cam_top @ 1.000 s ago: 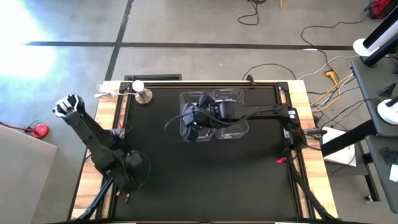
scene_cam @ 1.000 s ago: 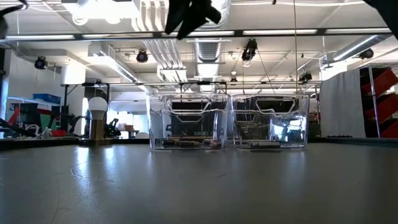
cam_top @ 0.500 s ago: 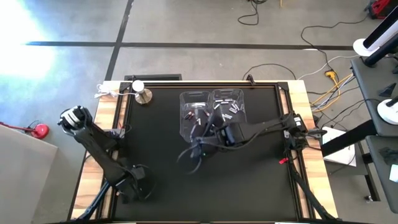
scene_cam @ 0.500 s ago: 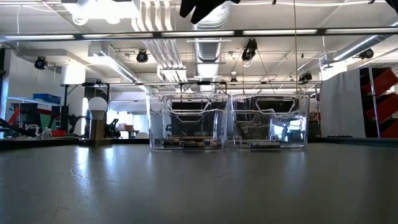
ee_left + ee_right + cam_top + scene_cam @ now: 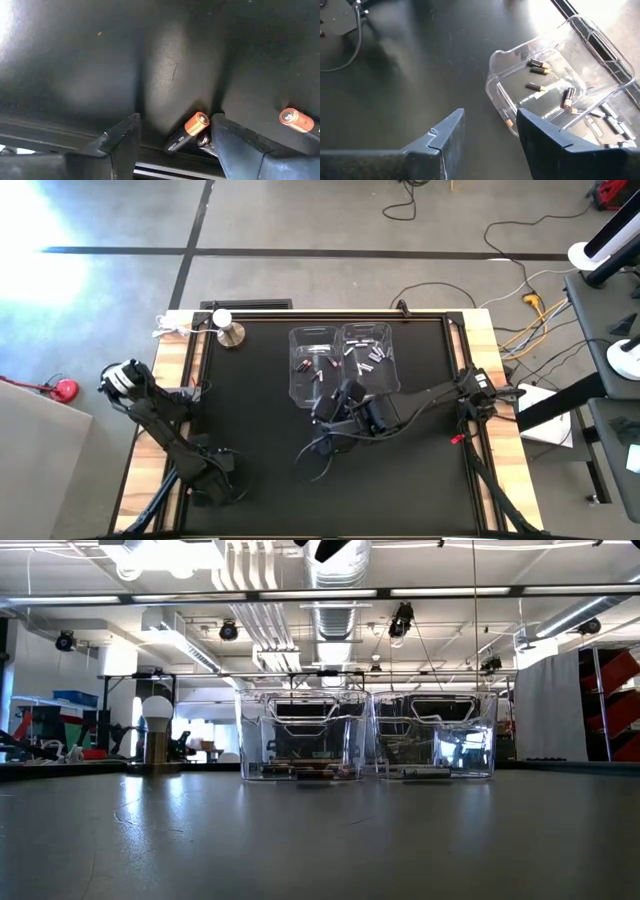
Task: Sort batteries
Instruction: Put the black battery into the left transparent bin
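Two clear bins stand side by side at the table's far middle. The left bin (image 5: 312, 368) (image 5: 545, 85) holds several copper-and-black batteries (image 5: 538, 64). The right bin (image 5: 368, 352) holds white/silver batteries. My left gripper (image 5: 215, 480) (image 5: 175, 122) is low at the near left corner, open. One copper-and-black battery (image 5: 187, 132) lies on the mat between its fingers, close to one finger (image 5: 235, 140); whether they touch I cannot tell. Another battery (image 5: 297, 120) lies beside it. My right gripper (image 5: 322, 448) (image 5: 490, 117) hangs open and empty, on the near side of the bins.
A small metal stand with a white ball (image 5: 225, 330) (image 5: 155, 730) sits at the far left corner. A small red bit (image 5: 452, 438) lies by the right rail. The table's raised left edge (image 5: 150, 167) runs just behind the left fingers. Bare black mat (image 5: 400, 480) lies toward the near right.
My right gripper has drawn back from above the bins toward the table's near edge, staying open and high. My left arm has folded lower, and its gripper has shifted toward the near edge at the left corner.
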Motion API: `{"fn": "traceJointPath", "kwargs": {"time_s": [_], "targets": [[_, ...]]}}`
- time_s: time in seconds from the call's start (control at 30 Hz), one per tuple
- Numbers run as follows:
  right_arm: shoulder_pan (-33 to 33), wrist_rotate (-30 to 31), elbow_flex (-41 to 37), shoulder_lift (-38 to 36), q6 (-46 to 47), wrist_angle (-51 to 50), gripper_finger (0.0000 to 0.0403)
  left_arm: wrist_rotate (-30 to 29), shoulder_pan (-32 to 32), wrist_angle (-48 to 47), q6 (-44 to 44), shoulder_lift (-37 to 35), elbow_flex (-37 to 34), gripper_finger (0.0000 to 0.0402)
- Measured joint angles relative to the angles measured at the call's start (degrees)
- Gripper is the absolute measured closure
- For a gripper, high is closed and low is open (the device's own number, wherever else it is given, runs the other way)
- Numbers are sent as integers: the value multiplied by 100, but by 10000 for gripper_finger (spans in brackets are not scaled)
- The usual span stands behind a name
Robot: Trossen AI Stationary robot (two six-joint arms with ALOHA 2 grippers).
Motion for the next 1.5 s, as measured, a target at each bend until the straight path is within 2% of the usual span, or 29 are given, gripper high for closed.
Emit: {"fn": "traceJointPath", "kwargs": {"time_s": [0.13,0.4,0.53,0.67,0.73,0.87,1.0,1.03,1.1,1.17,1.33,1.5], "targets": [[8,0,-3,0,83,4,235,-61,-13,123,149,-20,-84,200],[83,-39,171,0,293,17,245,-95,-24,287,229,-33,-119,287],[181,-15,442,0,160,131,252,-468,-45,298,236,-116,-124,323],[271,-17,678,0,-445,631,259,-1307,-37,91,220,-435,-167,347],[293,-16,801,0,-810,852,263,-2086,-13,-65,148,-663,-158,360],[285,-17,965,0,-1211,1024,270,-3057,165,-491,-169,-1425,-108,384],[251,-15,1015,0,-1419,1065,278,-4005,484,-458,-284,-2352,-31,400],[249,-15,1014,0,-1454,1065,280,-4089,550,-450,-280,-2560,-25,399],[251,-17,997,0,-1495,1058,283,-4029,673,-477,-272,-2952,-25,399],[253,-20,981,0,-1495,1055,284,-3644,738,-511,-411,-3244,-36,399],[253,-20,950,0,-1514,1056,276,-1782,753,-579,-1453,-3463,-362,396],[190,-18,940,2,-1509,1052,261,-612,749,-541,-2302,-3247,-953,366]]}}
